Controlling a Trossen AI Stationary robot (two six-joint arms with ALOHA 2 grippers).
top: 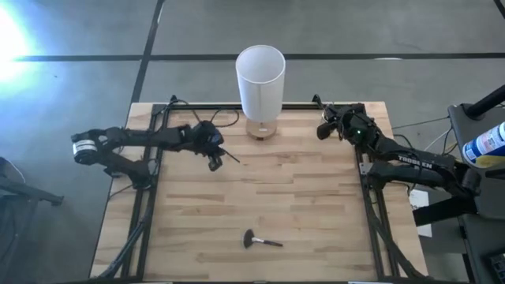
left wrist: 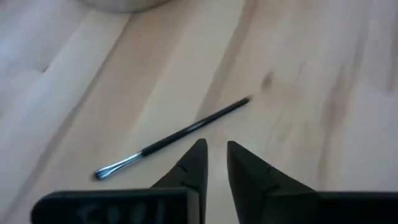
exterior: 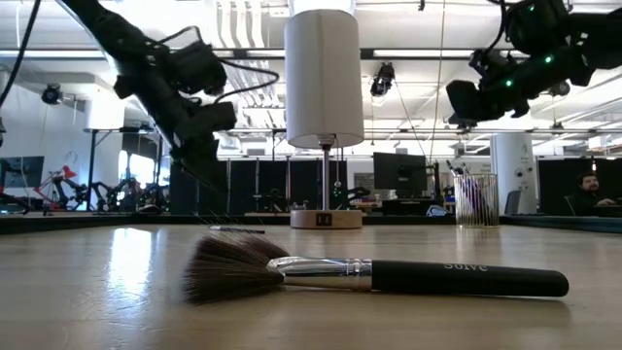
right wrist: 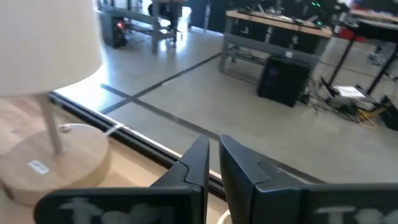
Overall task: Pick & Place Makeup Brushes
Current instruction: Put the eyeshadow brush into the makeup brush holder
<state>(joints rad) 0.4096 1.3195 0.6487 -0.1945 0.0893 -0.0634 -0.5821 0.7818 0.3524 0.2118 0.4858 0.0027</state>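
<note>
Bristles of a fan-headed makeup brush [exterior: 369, 276] are being shown nearest in the low view; seen from above, this brush [top: 261, 240] is lying flat at about six o'clock on the table [top: 316, 205], well apart from both arms. Farther in, at roughly ten o'clock, the left gripper [top: 214, 162] is being held above a thin brush [left wrist: 171, 140], which is lying on the wood just ahead of its fingertips, silver ferrule toward one end. A narrow gap is being kept between the fingers [left wrist: 193, 163], and nothing is being pinched. By this reading, the pick of the thin brush is in hand, with contact not yet made. A descent is being called for next, with the fingers set astride the shaft before closing. At twelve o'clock a white lamp [top: 260, 87] is standing on its round wooden base. At two o'clock the right gripper [top: 325, 126] is being moved, its fingers [right wrist: 198, 165] nearly pressed together and empty.
</note>
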